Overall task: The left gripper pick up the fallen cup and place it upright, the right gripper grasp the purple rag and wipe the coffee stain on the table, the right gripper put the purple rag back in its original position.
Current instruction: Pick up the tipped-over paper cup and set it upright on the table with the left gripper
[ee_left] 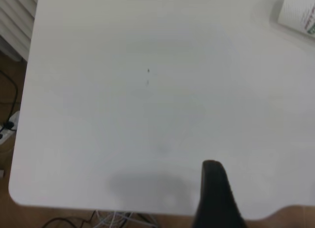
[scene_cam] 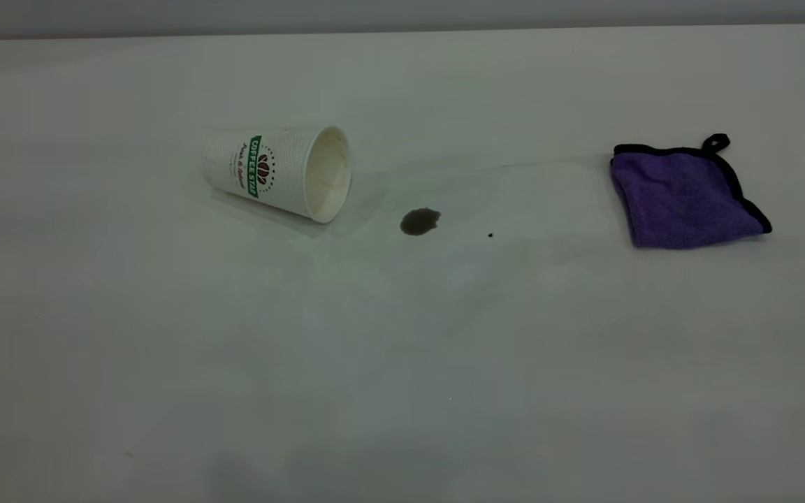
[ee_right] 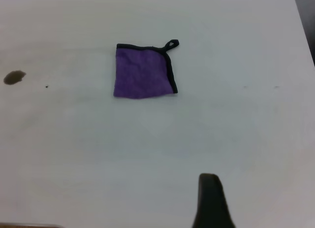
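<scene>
The white ribbed cup [scene_cam: 277, 171] lies on its side on the pale table [scene_cam: 402, 363], left of centre, with its mouth turned toward the right. The coffee stain [scene_cam: 420, 221] is a small dark blot just right of the cup's mouth. The purple rag [scene_cam: 685, 195] lies flat at the far right, with its loop at the back corner. Neither gripper shows in the exterior view. My left gripper [ee_left: 212, 188] hovers over bare table near an edge, far from the cup [ee_left: 300, 11]. My right gripper [ee_right: 210, 198] hovers well short of the rag [ee_right: 143, 70] and the stain [ee_right: 14, 77].
A tiny black speck [scene_cam: 490, 235] sits between the stain and the rag. The left wrist view shows the table's rounded corner [ee_left: 17, 191], with brown floor and cables [ee_left: 7, 124] beyond it. The right wrist view shows a table edge [ee_right: 301, 21].
</scene>
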Controlling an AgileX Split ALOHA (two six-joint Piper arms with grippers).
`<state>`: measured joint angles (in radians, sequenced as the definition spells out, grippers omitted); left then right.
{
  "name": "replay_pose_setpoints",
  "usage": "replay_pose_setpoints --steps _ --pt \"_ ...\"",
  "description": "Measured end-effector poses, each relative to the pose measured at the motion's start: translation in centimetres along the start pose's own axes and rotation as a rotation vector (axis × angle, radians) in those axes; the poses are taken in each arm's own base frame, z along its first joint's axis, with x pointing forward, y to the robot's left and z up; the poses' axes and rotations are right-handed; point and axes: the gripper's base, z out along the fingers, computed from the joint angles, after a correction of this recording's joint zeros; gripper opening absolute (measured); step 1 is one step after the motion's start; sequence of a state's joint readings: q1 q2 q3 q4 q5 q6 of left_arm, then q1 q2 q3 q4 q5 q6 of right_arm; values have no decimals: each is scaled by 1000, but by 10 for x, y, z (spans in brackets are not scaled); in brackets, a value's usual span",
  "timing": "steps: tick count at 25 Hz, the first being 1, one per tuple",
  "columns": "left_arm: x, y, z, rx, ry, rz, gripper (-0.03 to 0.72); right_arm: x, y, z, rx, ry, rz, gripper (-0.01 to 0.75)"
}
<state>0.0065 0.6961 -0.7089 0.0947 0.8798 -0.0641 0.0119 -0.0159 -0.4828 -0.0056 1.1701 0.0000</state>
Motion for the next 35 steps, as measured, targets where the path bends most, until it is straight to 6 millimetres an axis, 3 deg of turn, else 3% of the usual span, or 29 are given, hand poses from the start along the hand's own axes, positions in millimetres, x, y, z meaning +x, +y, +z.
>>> replay_pose_setpoints --steps 4,7,13,20,24,30,35 --pt "-45 -5 32 4 89 48 606 0 0 0 0 0 0 545" --pt "-73 -19 61 22 158 131 651 0 0 0 0 0 0 545" --pt "-106 -81 114 -29 209 296 672 0 0 0 0 0 0 545" --pt "-97 -182 177 -183 221 479 672 0 0 0 0 0 0 545" --pt "-86 -227 213 -208 219 568 672 0 0 0 0 0 0 545" --pt "-71 -276 262 -208 240 638 665 0 0 0 0 0 0 545" --pt "-59 -303 302 -215 250 670 658 0 0 0 0 0 0 545"
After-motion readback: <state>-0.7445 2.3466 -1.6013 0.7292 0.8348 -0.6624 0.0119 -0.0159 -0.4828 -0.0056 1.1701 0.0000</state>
